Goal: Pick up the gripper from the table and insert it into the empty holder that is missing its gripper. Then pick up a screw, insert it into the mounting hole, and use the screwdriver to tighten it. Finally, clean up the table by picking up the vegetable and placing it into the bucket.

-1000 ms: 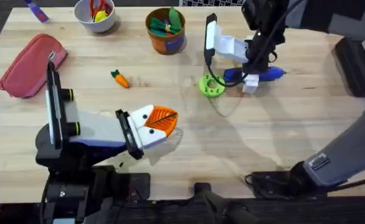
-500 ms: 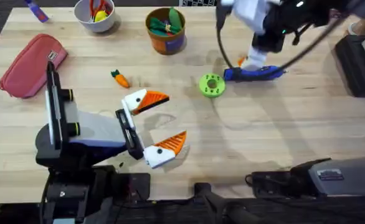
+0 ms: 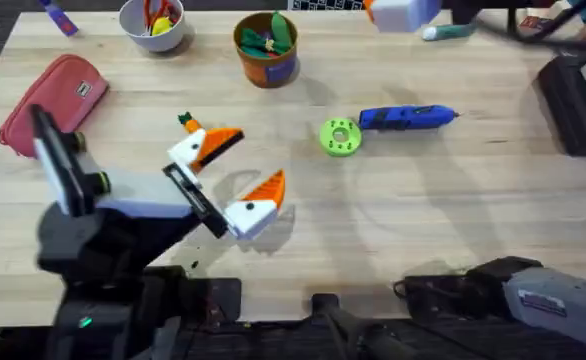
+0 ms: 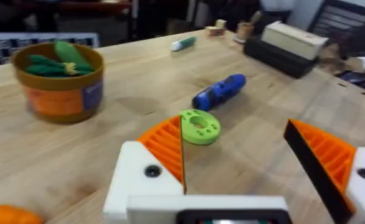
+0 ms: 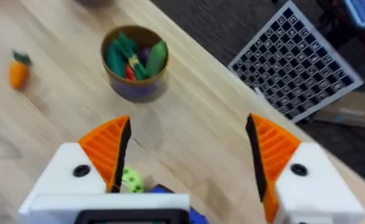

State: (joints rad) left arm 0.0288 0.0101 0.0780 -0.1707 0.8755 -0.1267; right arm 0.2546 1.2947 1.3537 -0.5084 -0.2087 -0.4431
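Observation:
The toy carrot [image 3: 186, 122] lies on the table, just beyond my left gripper [image 3: 231, 172], which is open with its nearer finger almost over it; the carrot's edge [image 4: 8, 216] shows beside that finger. The orange-brown bucket [image 3: 268, 50] with a blue label stands at the back, holding toy vegetables. To the right lies the blue screwdriver [image 3: 408, 118], free of both grippers. My right gripper [image 3: 401, 12] hangs high at the back edge, open [image 5: 189, 155] and empty, looking down on the bucket [image 5: 134, 62] and carrot [image 5: 18, 70]. The fitted gripper piece, holder and screw are in view on my left gripper.
A green ring [image 3: 340, 137] sits beside the screwdriver's blunt end. A white bowl [image 3: 153, 22] stands at the back left, with a pink pouch [image 3: 53, 100] at the left edge. A teal marker [image 3: 453, 32] lies at the back right, near a dark box [image 3: 573, 105].
My left gripper went from shut to open and moved back-left toward the carrot. The right gripper rose from the screwdriver to the back edge, leaving the screwdriver on the table.

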